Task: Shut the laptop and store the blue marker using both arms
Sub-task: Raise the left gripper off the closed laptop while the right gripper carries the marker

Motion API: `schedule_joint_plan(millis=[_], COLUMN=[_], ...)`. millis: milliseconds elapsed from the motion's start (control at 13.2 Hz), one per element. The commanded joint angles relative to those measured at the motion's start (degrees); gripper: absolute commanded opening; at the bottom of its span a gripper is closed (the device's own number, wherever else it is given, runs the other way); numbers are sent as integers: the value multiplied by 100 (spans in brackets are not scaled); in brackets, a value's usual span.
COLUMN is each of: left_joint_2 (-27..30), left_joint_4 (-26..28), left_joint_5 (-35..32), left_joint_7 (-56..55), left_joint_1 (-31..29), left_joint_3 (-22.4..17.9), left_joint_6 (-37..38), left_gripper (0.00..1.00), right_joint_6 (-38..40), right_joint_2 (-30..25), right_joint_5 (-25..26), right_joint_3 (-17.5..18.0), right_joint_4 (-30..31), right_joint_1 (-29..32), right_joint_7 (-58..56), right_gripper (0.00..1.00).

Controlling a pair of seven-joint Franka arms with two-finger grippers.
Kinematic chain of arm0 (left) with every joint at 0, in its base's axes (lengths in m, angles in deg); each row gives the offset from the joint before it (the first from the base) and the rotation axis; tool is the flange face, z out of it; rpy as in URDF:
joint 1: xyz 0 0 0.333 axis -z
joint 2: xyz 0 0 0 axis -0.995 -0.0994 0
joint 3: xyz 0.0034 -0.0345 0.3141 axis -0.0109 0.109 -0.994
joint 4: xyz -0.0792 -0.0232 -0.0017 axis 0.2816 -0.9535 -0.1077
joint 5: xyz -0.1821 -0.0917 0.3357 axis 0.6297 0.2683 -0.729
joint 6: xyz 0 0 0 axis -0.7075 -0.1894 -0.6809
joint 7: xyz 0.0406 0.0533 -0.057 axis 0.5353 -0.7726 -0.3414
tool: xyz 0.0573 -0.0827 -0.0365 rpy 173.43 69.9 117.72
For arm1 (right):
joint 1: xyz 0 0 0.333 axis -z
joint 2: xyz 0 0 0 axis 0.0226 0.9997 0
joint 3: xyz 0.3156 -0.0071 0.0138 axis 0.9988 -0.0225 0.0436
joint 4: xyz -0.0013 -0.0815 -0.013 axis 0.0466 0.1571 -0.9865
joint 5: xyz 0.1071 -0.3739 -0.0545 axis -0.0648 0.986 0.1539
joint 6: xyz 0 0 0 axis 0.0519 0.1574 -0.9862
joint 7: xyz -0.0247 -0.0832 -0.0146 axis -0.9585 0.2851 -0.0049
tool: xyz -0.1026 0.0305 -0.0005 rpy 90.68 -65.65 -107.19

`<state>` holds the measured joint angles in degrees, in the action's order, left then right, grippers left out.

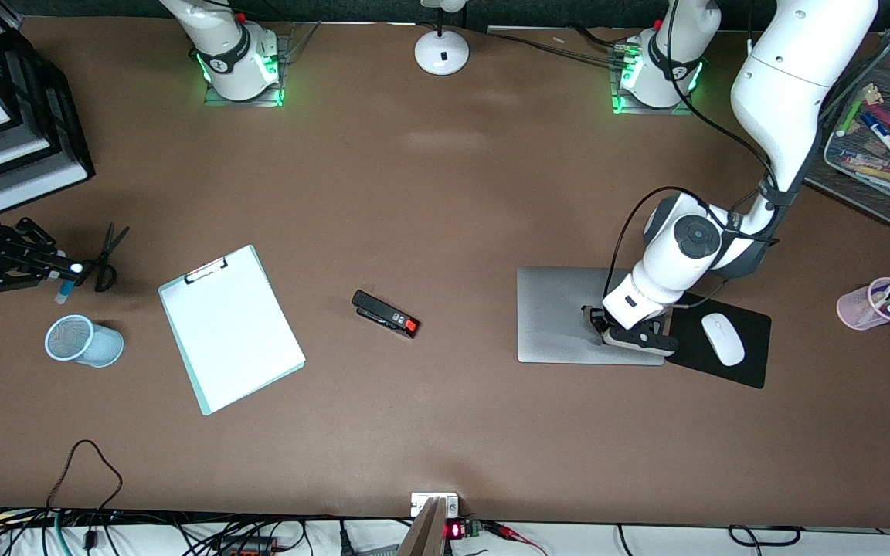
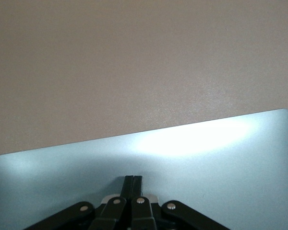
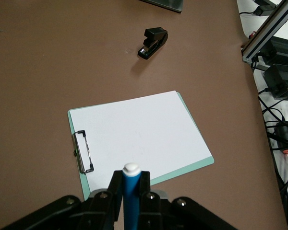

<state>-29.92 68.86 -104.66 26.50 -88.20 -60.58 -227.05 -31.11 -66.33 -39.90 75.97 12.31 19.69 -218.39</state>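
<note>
The laptop (image 1: 561,313) lies closed on the table, its silver-grey lid up. My left gripper (image 1: 596,320) is shut and empty, its fingertips (image 2: 133,178) resting on the lid (image 2: 192,167). My right gripper (image 1: 73,269) is at the right arm's end of the table, over the spot beside the scissors (image 1: 109,255). It is shut on the blue marker (image 1: 64,292). In the right wrist view the marker (image 3: 132,191) stands between the fingers (image 3: 116,184), white tip outward. A light blue mesh cup (image 1: 82,340) stands just nearer the front camera than the marker.
A clipboard (image 1: 229,328) with white paper and a black stapler (image 1: 385,313) lie mid-table. A white mouse (image 1: 723,340) sits on a black pad (image 1: 750,367) beside the laptop. A pink pen cup (image 1: 881,303), a mesh tray (image 1: 847,166) of markers and black paper trays (image 1: 28,116) stand at the table's ends.
</note>
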Motion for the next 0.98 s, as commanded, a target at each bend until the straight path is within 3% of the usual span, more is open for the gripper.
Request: schedule_joint_plan(millis=[0, 303, 605, 832, 908], left_joint_2=[-9, 490, 1290, 1888, 2046], left_joint_4=[-110, -102, -110, -128, -128], left_joint_5=[-172, -180, -189, -172, -172], left_joint_7=[-24, 3, 29, 38, 38], left_joint_1=[48, 48, 30, -5, -22], left_joint_3=[-54, -19, 174, 455, 560], left_joint_6=[-5, 529, 1977, 3156, 3542], left_gripper=[0, 0, 0, 5, 13], right_joint_6=[168, 282, 265, 291, 291], right_joint_2=[535, 985, 1107, 1476, 1521], right_joint_5=[-311, -497, -680, -770, -761], right_joint_3=[89, 98, 159, 238, 273], right_joint_4=[-584, -850, -885, -1384, -1456], right_joint_1=[170, 178, 187, 327, 415], right_joint_7=[-399, -629, -691, -682, -682], right_gripper=[0, 0, 0, 0, 0])
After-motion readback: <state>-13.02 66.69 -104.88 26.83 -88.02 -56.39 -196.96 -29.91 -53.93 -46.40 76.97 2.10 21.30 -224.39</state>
